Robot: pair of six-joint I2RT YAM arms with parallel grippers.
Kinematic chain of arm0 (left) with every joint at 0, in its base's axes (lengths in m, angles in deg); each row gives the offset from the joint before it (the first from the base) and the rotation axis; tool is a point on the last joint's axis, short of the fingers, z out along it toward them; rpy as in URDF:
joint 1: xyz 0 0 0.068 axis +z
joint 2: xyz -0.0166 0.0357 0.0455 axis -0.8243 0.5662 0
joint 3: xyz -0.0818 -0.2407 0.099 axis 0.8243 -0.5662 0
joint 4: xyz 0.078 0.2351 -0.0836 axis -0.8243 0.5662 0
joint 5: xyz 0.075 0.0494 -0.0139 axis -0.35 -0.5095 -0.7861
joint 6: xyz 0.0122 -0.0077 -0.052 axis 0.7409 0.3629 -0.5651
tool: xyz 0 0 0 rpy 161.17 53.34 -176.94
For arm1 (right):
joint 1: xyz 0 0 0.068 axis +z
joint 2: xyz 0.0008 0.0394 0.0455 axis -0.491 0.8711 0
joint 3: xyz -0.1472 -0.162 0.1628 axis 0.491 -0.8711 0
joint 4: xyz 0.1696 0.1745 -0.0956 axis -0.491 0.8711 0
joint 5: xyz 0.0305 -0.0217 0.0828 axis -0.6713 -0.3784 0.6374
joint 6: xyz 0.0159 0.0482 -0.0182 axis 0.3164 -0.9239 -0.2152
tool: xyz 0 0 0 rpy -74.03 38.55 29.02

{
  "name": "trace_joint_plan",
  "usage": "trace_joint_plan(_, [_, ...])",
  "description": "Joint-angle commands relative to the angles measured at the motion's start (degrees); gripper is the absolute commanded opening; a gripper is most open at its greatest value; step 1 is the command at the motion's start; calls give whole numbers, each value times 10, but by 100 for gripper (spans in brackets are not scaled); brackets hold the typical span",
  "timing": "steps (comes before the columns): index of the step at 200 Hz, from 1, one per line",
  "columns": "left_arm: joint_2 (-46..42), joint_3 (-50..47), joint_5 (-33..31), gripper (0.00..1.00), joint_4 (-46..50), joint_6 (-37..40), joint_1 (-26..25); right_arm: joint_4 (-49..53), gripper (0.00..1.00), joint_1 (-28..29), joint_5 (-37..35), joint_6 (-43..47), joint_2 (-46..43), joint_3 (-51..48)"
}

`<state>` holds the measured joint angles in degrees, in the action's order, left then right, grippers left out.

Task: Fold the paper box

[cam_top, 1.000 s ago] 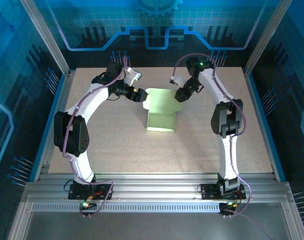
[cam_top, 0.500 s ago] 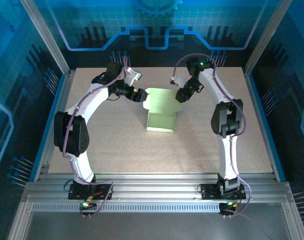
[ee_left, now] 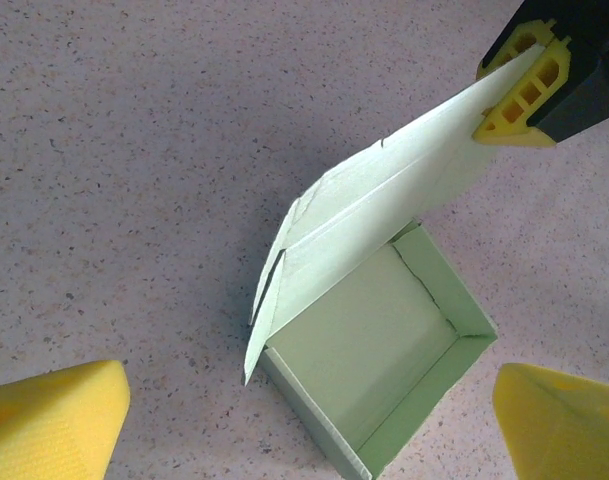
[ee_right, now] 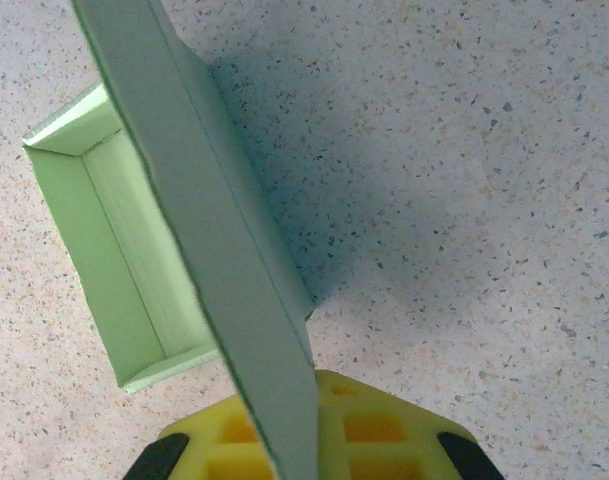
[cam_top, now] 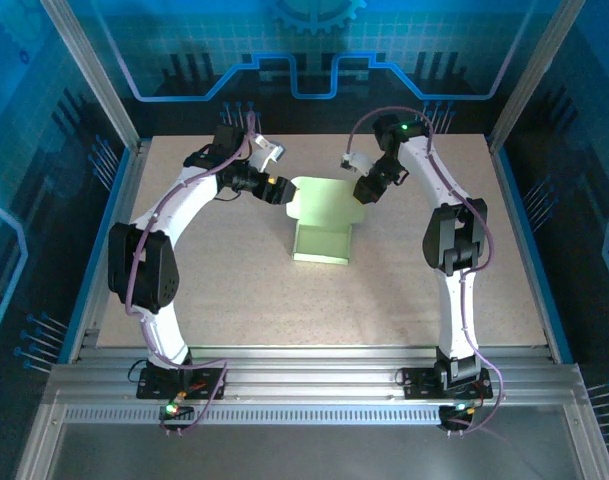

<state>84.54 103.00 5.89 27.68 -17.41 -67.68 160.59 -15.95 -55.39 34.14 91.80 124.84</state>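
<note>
The box [cam_top: 322,243] sits mid-worktop [cam_top: 224,290], between my two arms and a little toward the far side. Its tray is formed and open on top, resting flat. The lid [cam_top: 324,196] rises from the tray's far wall at a slant, not fully upright.

My right fingers [ee_left: 519,100] are clamped on the lid's right-hand edge. From the left wrist I see yellow on each face of the card there. From the right wrist the card runs edge-on straight down into them.

My left fingers [ee_left: 52,420] are spread wide and hold nothing. One sits at each lower corner of the left wrist view, with the open tray below and between them. From above they are just beside the lid's left corner, and I cannot tell whether they touch it.
</note>
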Motion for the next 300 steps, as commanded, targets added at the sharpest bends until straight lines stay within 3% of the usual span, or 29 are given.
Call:
trace_joint_plan(1, [12,27,28,93,17,30,-2,20,0,2,-5,10,-11,13])
trace_joint_plan(57, [76,108,20,89,102,173,-21,20,0,7,-5,14,-15,9])
trace_joint_plan(102, [177,265,-19,67,253,232,-22,20,0,11,-7,15,-17,7])
trace_joint_plan(121, [213,320,-25,58,308,234,-26,18,0,11,-10,14,-17,7])
trace_joint_plan(149, [220,319,-34,38,310,236,-35,18,0,12,-11,14,-15,9])
trace_joint_plan(177, [226,327,-47,37,305,211,-38,20,0,12,-9,14,-16,9])
trace_joint_plan(221, [233,336,-57,26,303,193,-44,19,0,11,-8,11,-14,13])
trace_joint_plan(253, [240,336,-73,24,304,192,-46,19,0,11,-8,11,-14,15])
trace_joint_plan(300, [238,337,-69,7,298,188,-47,17,0,11,-9,10,-12,16])
